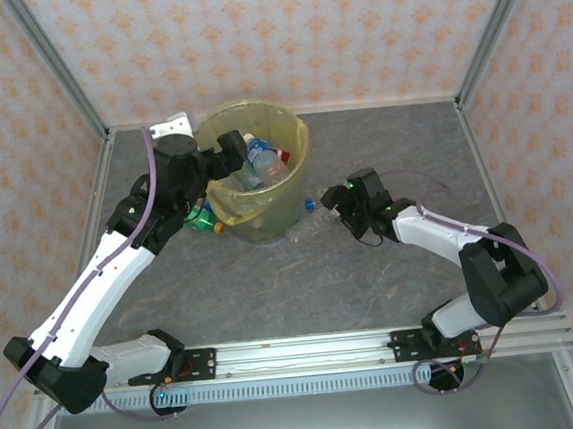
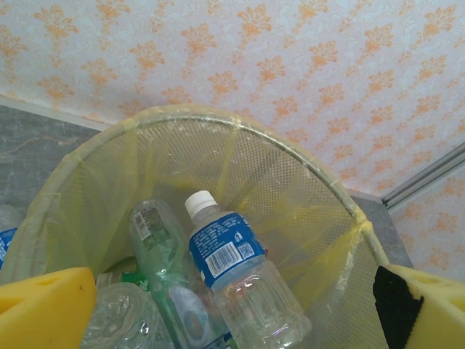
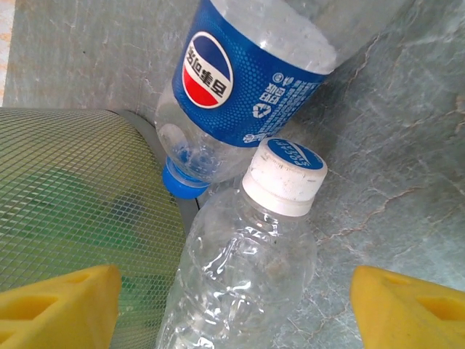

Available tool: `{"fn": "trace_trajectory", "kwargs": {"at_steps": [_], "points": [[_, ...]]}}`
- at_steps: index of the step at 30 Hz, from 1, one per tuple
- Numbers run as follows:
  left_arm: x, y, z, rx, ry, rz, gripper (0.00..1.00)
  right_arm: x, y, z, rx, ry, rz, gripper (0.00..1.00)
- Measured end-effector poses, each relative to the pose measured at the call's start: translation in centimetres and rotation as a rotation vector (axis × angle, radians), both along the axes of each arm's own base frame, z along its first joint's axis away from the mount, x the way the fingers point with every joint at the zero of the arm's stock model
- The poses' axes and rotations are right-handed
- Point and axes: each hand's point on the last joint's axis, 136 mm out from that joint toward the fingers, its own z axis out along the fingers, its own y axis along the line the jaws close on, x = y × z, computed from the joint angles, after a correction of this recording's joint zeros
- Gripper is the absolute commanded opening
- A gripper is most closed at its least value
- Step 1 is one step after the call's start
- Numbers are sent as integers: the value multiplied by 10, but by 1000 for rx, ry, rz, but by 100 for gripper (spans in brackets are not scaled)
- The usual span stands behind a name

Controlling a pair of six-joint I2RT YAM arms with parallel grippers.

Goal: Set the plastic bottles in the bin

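Right wrist: clear bottle (image 3: 240, 269), base cut off, cap toward the Pepsi bottle (image 3: 243, 80), between the right gripper's (image 3: 232, 291) parted fingers; left gripper (image 2: 232, 291) gapes above the bin (image 2: 290, 196)

Grey marbled counter (image 1: 303, 283), yellow-lined bin (image 1: 267, 218) standing toward its far edge, blue-labelled bottle (image 3: 247, 87) and white-capped clear bottle (image 3: 240, 269) lying just right of the bin, green bottle (image 1: 201, 220) lying just left of it.

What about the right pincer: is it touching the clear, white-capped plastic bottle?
Apart. Right wrist view: right pincer fingers flank the white-capped bottle, gaps visible both sides.
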Motion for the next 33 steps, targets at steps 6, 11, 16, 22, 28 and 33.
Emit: {"fn": "trace_trajectory", "kwargs": {"at_steps": [6,11,16,22,28,33], "points": [[-2,2,-1,4,3,5,99,3,12,-11,42,25,14,81],[-3,5,1,5,-2,14,99,-1,24,-28,38,60,36,80],[-3,7,1,11,-1,25,99,-4,34,-44,27,99,62,78],[-4,9,0,13,-1,32,99,-2,39,-46,20,98,74,61],[-6,10,-3,18,6,32,99,-1,38,-46,11,96,79,59],[-6,10,-3,18,6,32,99,-2,31,-38,-21,83,64,59]]}}
